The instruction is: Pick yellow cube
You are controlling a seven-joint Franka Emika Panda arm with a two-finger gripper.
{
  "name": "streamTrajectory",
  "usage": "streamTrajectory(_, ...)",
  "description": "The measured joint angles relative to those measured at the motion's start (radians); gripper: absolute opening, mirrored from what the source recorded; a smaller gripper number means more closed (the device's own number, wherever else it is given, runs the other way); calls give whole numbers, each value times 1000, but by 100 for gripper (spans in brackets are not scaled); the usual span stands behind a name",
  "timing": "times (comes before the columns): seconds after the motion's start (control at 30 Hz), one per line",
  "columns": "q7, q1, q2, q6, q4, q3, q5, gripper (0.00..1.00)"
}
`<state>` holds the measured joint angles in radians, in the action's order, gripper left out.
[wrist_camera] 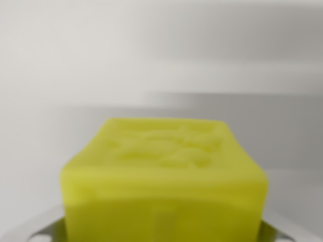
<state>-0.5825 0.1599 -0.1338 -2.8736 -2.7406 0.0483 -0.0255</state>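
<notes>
On my wrist feed the yellow cube [164, 181] fills the lower centre, its top face embossed. Grey gripper [164, 229] parts flank its bottom corners, apparently pinching it. Behind it I see only blurred pale background.

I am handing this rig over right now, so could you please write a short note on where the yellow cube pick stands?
Gripper: only pale metal-looking parts show at the bottom corners of the wrist view, beside the cube; whether it is open or shut cannot be told.
Yellow cube: fills the lower middle of the wrist view, very close to the camera, embossed face up, between those parts.
Background: blurred grey-white, no other things visible.
Done: cube looks to be within the gripper's span.
Left: confirm the grip and that the cube is lifted; this view cannot settle either.
</notes>
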Motion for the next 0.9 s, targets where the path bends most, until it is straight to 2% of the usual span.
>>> streamTrajectory(0.4, -15, 5, 105, 95, -10, -1, 20, 0)
streamTrajectory(0.9, -24, 8, 227, 219, -9, -1, 34, 0)
